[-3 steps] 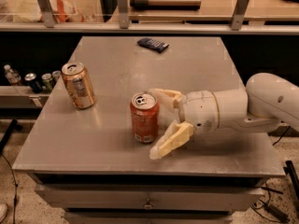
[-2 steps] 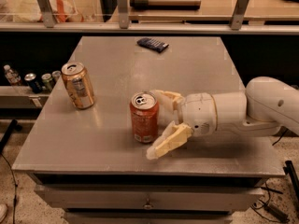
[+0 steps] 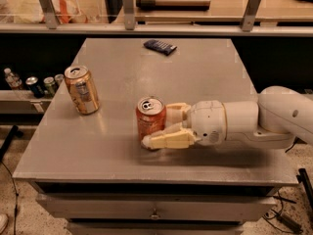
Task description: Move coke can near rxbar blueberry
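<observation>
The gripper comes in from 3 o'clock and is closing on the coke can, which stands just below the middle of the gray metal table. The blueberry bar lies flat at 12 o'clock by the far edge, well apart. A gold can stands at 9 o'clock. A bottle and cans line a low shelf past the left edge.

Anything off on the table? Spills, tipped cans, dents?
Nothing stands out. The red-orange coke can stands upright, with the cream two-finger gripper closing around it near the grey metal table's front. An upright gold can is at left; a dark navy bar wrapper lies flat near the far edge. No spills.
</observation>
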Controlling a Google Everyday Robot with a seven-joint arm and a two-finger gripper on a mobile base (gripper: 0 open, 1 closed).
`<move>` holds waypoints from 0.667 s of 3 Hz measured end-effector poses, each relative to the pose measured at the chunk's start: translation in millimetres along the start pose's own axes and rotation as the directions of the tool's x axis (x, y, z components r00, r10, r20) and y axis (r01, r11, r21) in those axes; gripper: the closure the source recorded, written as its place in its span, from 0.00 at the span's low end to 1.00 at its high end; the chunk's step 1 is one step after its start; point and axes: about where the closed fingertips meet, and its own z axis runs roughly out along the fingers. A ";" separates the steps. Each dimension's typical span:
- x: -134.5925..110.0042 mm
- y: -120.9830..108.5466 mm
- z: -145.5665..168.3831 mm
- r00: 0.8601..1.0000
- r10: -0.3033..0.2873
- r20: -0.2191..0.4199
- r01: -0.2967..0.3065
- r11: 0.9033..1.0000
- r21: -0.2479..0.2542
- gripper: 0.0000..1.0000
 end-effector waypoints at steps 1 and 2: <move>0.8 -1.4 -1.1 1.000 0.004 0.004 -0.004 1.000 0.008 0.64; 0.9 -3.4 -2.8 1.000 0.009 0.001 -0.009 1.000 0.008 0.88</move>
